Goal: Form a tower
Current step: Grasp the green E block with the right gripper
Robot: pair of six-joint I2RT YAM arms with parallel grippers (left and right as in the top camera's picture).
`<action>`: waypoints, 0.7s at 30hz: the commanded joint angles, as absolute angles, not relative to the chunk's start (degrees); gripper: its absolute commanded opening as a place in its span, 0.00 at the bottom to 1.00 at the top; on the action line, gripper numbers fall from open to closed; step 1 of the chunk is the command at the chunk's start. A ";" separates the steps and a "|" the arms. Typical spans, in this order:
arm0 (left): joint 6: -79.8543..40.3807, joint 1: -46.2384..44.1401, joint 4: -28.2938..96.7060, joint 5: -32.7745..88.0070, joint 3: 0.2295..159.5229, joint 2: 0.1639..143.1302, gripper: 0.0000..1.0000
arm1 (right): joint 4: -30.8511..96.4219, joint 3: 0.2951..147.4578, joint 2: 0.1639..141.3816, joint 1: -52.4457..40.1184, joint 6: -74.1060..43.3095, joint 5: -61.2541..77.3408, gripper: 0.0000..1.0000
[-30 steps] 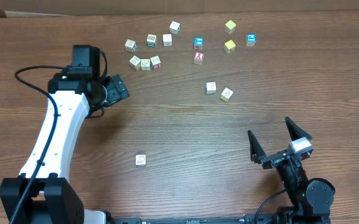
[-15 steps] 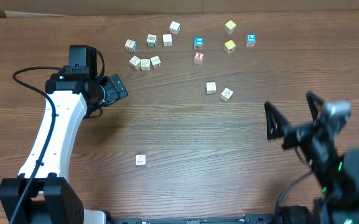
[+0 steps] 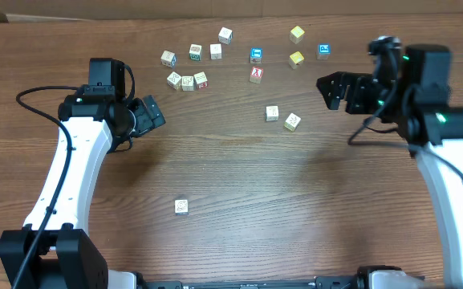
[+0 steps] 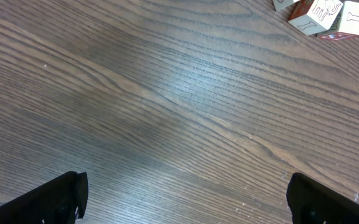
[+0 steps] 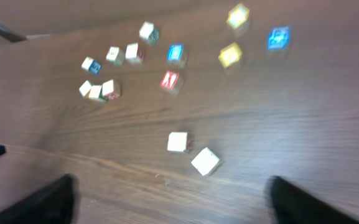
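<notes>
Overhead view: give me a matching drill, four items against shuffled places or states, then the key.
1 left hand
2 right hand
3 red-faced cube
4 lone cube

A alone, far from the other cubes
B closest to a blue-faced cube
C open, by the three-cube cluster
D open, right of the two yellow cubes

Pairs: 1-C, 2-D, 3-B, 4-A

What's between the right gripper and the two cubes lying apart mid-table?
Nothing. In the overhead view only bare table separates the right gripper from the two cubes. The right wrist view agrees.
</notes>
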State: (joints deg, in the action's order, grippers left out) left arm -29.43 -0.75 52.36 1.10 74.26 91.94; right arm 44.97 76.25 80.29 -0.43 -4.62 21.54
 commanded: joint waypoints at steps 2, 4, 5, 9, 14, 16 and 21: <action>-28.51 -0.75 52.42 1.32 75.00 91.77 1.00 | 45.80 77.25 89.58 -1.50 -8.08 24.80 0.63; -28.51 -0.75 52.42 1.32 75.00 91.77 0.99 | 45.54 77.23 93.49 -2.76 -13.19 20.95 0.62; -28.51 -0.75 52.42 1.32 75.00 91.77 1.00 | 45.19 77.23 95.11 -3.57 -15.29 18.98 0.62; -28.51 -0.75 52.42 1.32 75.00 91.77 0.99 | 42.00 77.25 102.52 -8.75 -25.63 6.28 0.66; -28.51 -0.75 52.45 1.32 75.00 91.77 1.00 | 36.40 77.23 106.74 -13.43 -33.26 -4.60 0.66; -28.51 -0.75 52.42 1.32 75.00 91.77 1.00 | 35.27 77.23 107.63 -14.74 -36.34 -7.55 0.63; -28.51 -0.75 52.42 1.32 75.00 91.77 1.00 | 34.30 77.23 110.15 -16.73 -39.70 -10.92 0.58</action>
State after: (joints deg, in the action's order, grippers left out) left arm -29.43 -0.75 52.36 1.13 74.26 91.94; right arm 35.05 76.25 108.40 -16.12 -35.09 -5.23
